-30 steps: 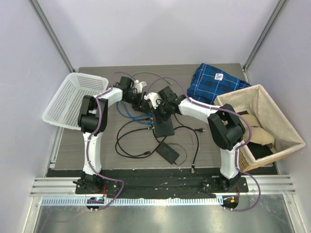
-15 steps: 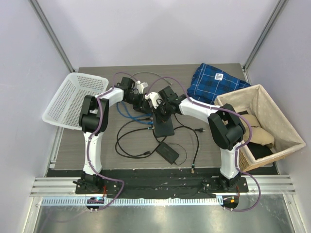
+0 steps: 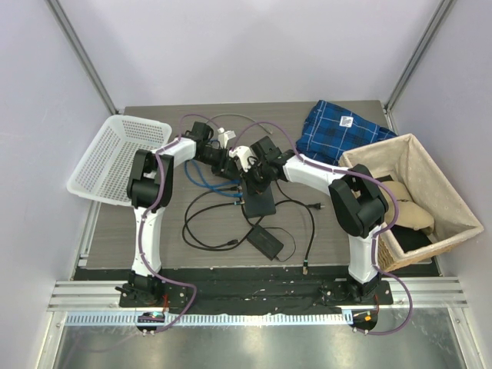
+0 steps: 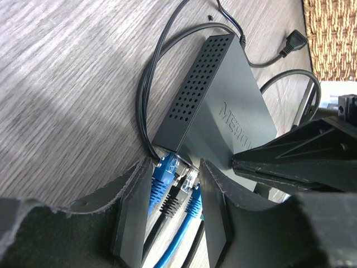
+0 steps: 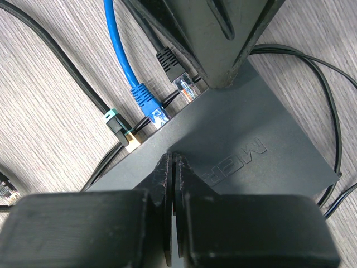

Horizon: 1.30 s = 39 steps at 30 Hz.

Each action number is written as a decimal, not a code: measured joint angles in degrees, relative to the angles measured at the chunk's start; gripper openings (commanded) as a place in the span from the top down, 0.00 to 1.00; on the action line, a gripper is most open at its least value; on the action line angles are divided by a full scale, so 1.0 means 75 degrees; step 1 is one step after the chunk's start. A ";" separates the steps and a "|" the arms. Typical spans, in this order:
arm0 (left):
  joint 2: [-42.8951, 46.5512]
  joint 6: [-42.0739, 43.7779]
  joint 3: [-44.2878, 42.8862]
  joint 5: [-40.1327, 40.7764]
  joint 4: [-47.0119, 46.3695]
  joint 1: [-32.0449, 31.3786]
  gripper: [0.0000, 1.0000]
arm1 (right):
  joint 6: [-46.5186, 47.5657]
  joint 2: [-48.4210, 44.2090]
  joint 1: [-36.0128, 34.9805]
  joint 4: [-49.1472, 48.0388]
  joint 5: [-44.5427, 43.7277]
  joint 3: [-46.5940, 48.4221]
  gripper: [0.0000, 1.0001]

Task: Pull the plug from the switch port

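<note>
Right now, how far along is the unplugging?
Done: right pincer, shut, rests on the switch. In hand: left pincer straddles the plugs at its port edge; grip unclear. Left: every plug looks seated, so the pull itself.

A fixed camera is looking down over the whole table (image 3: 108, 246) from its near edge; two wrist cameras are facing each other, close over one dark box (image 4: 217, 106) and its cables (image 4: 162, 192).
</note>
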State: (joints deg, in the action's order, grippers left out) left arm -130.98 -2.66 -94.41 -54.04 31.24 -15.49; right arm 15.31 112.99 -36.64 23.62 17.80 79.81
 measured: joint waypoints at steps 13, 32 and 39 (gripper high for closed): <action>-0.0134 0.0277 -0.0166 -0.0076 0.0195 0.0026 0.62 | 0.0003 -0.0003 0.0000 -0.0012 0.0000 -0.0012 0.99; -0.0338 0.0635 -0.0271 -0.0755 0.0312 0.0149 0.56 | 0.0000 -0.0003 0.0000 -0.0009 0.0003 -0.0009 0.99; -0.0417 0.0769 -0.0315 -0.1011 0.0373 0.0187 0.59 | 0.0000 -0.0003 0.0000 -0.0006 0.0000 -0.0009 0.99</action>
State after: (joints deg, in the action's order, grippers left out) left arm -134.10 3.11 -96.77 -61.63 34.04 -14.09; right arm 15.31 112.97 -36.64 23.57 17.80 79.75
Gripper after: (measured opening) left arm 0.433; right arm 0.029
